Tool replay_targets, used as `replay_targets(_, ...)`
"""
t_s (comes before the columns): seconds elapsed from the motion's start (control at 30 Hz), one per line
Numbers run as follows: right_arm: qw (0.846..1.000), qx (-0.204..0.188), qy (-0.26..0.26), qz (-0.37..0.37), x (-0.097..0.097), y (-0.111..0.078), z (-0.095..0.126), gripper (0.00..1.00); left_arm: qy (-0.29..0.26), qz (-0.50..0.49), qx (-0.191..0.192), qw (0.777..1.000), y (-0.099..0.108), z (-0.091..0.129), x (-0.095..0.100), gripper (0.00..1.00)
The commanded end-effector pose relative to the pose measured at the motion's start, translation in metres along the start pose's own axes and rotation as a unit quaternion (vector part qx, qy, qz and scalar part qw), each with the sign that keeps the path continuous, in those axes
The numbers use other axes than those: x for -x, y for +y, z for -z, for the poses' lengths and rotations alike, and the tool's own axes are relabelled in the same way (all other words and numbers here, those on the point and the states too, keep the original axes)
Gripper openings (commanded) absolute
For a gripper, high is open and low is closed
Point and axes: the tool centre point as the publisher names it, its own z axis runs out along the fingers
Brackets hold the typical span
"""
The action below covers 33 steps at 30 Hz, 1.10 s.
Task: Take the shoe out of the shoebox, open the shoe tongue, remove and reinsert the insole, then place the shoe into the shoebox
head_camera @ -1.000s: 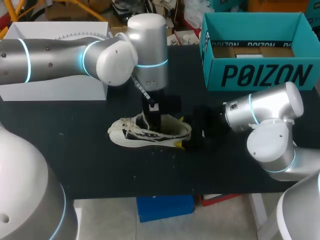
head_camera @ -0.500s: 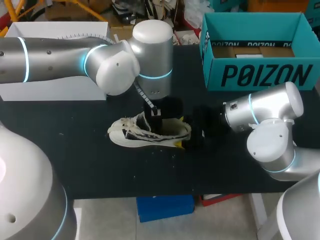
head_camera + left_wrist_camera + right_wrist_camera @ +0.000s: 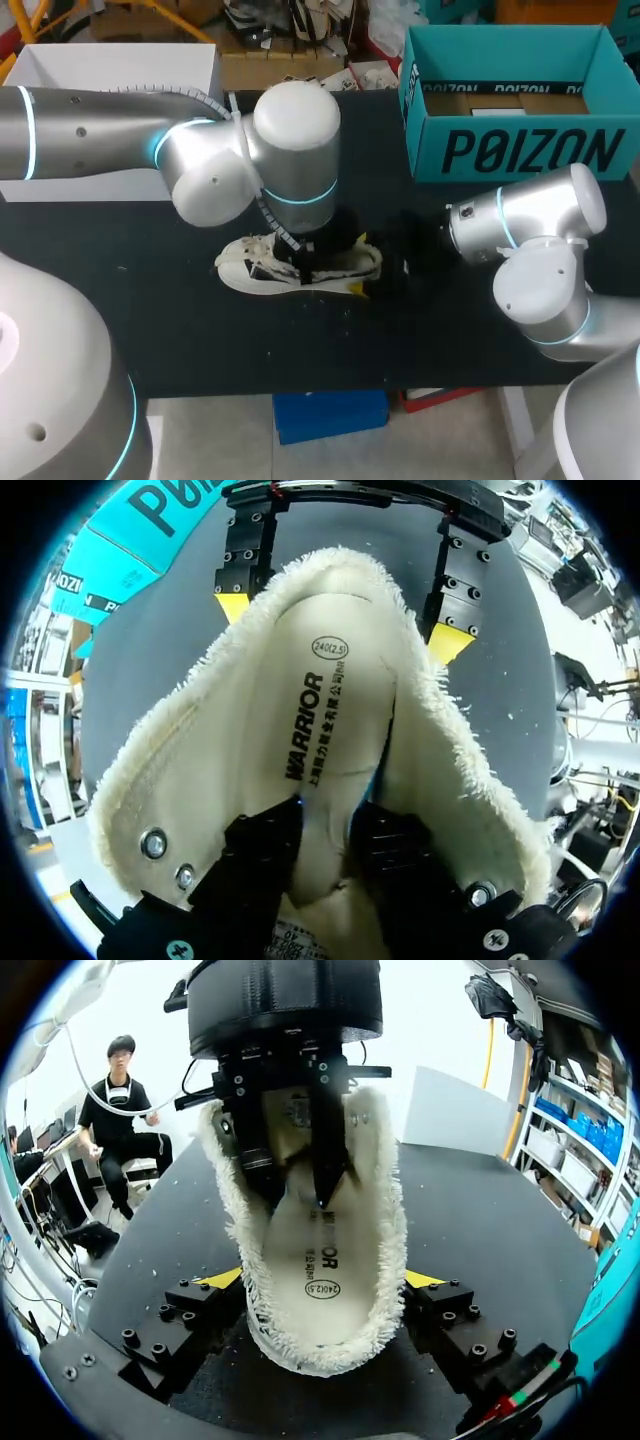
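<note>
- Centrally, shows the shoe [image 3: 300, 265], cream with a fleecy collar, resting on the black table [image 3: 150, 300] outside its box, toe toward the left arm's side and heel toward the right arm's.
- Reveals the insole [image 3: 330, 730] inside the shoe, printed face up, with one long edge curled away from the lining.
- Places the left gripper [image 3: 325, 815] down in the shoe's opening, fingers nearly together and pinching a fold of the insole toward the toe end.
- Sets the right gripper [image 3: 315, 1280] around the heel, clamped on the shoe with one yellow tip against each side of the fleecy collar.
- Shows the left arm [image 3: 100, 130] entering over the table's far left and standing directly above the shoe, and the right arm [image 3: 540, 240] low at the near right, pointing at the heel.
- Locates the teal shoebox [image 3: 520, 150] open and upright at the table's far right corner, well apart from the shoe.
- Includes a white box [image 3: 110, 70] at the far left, behind the left arm.
</note>
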Motion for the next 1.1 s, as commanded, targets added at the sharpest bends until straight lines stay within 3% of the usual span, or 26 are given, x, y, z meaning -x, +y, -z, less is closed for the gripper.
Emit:
replay_targets(0.03, 1.000, -0.001, -0.002, -0.001, 0.000, -0.002, 0.000, 0.00, -0.067, 0.000, -0.012, 0.998, 0.012, -0.023, -0.006, 0.31)
replay_targets(0.5, 1.000, -0.001, -0.002, -0.001, 0.000, -0.002, 0.000, 0.00, -0.136, 0.028, -0.065, 0.988, 0.010, -0.016, 0.012, 0.26)
replay_targets(0.77, 1.000, -0.001, -0.002, -0.001, 0.000, -0.002, 0.000, 0.00, -0.159, 0.023, -0.077, 0.984, 0.005, -0.008, 0.014, 0.26)
replay_targets(0.83, 1.000, -0.001, -0.002, -0.001, 0.000, -0.002, 0.000, 0.00, -0.166, 0.022, -0.081, 0.983, 0.004, -0.007, 0.015, 0.23)
replay_targets(0.9, 1.000, -0.001, -0.002, -0.001, 0.000, -0.002, 0.000, 0.00, -0.168, 0.021, -0.082, 0.982, 0.003, -0.006, 0.015, 0.03)
replay_targets(0.93, 1.000, -0.001, -0.002, -0.001, 0.000, -0.002, 0.000, 0.00, -0.169, 0.020, -0.082, 0.982, 0.002, -0.006, 0.016, 0.00)
replay_targets(1.1, 1.000, -0.001, -0.002, -0.001, 0.000, -0.002, 0.000, 0.00, -0.165, 0.012, -0.079, 0.983, -0.001, -0.005, 0.014, 0.00)
